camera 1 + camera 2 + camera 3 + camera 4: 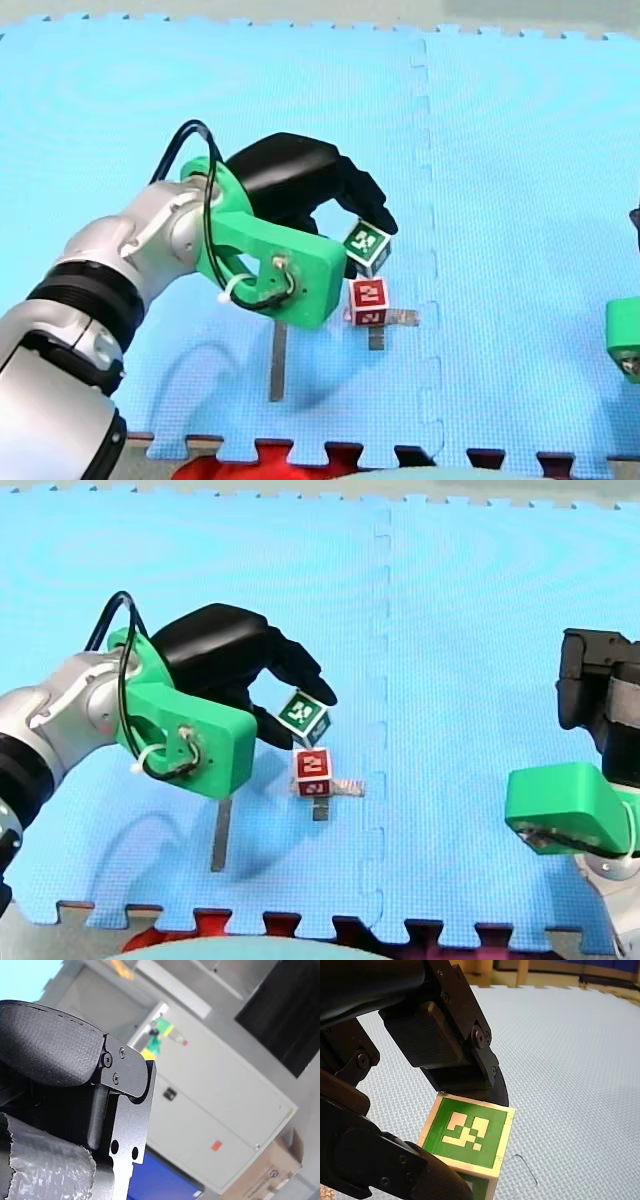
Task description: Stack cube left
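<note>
My left hand [362,240] comes in from the left with a green wrist mount and is shut on a green cube [367,247] with a white marker pattern. The cube is tilted and pinched between black fingertips [445,1050]. Directly beneath it, a red cube [368,300] with a white marker sits on the blue foam mat [500,150]. The green cube hangs just over the red cube's top; I cannot tell whether they touch. My right hand [590,685] is raised at the far right edge, well away from both cubes.
Two grey strips lie on the mat: a long one [278,360] near the front left of the red cube and a short one [385,322] under it. A jigsaw seam [425,200] runs front to back. The mat's front edge [300,450] is close by.
</note>
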Controlling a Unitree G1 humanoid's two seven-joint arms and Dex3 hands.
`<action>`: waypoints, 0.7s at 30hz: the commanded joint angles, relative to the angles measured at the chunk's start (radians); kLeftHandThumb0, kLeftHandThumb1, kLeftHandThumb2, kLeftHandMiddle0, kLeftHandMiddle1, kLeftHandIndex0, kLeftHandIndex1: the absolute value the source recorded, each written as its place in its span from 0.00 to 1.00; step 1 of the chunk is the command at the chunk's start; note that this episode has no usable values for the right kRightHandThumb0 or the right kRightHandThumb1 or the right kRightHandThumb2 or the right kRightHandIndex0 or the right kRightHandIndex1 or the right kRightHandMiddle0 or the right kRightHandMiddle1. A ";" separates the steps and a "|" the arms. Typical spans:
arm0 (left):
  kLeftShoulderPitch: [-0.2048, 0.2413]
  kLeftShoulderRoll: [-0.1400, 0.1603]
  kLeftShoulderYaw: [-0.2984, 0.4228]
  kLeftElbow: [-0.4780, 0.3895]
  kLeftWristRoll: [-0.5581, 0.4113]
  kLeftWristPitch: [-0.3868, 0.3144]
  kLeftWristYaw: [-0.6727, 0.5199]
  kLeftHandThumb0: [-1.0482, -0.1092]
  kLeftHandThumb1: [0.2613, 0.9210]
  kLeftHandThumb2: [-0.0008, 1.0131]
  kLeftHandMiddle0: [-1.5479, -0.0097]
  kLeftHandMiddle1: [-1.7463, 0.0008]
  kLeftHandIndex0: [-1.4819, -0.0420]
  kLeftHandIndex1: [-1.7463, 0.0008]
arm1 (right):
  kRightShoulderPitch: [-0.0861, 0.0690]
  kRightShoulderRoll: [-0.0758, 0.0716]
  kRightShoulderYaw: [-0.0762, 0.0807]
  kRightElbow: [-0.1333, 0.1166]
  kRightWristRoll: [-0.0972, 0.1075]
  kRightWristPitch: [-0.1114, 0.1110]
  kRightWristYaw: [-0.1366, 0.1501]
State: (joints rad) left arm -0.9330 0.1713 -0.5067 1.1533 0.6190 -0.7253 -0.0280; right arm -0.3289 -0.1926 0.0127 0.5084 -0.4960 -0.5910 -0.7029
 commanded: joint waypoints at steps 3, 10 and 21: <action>0.003 -0.001 -0.002 0.009 -0.002 0.001 -0.001 0.61 0.82 0.00 0.35 0.00 0.11 1.00 | 0.000 -0.005 -0.003 -0.007 0.000 0.000 -0.003; 0.004 -0.002 0.001 0.015 -0.007 0.002 -0.012 0.61 0.82 0.00 0.35 0.00 0.11 1.00 | 0.005 -0.002 -0.004 -0.017 0.001 0.003 -0.001; 0.001 -0.005 0.001 0.022 -0.007 0.004 -0.018 0.61 0.82 0.00 0.36 0.00 0.11 1.00 | 0.002 -0.003 -0.003 -0.011 -0.001 0.005 -0.005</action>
State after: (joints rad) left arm -0.9294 0.1648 -0.5066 1.1723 0.6162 -0.7231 -0.0432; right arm -0.3244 -0.1925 0.0129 0.4962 -0.4987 -0.5857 -0.7035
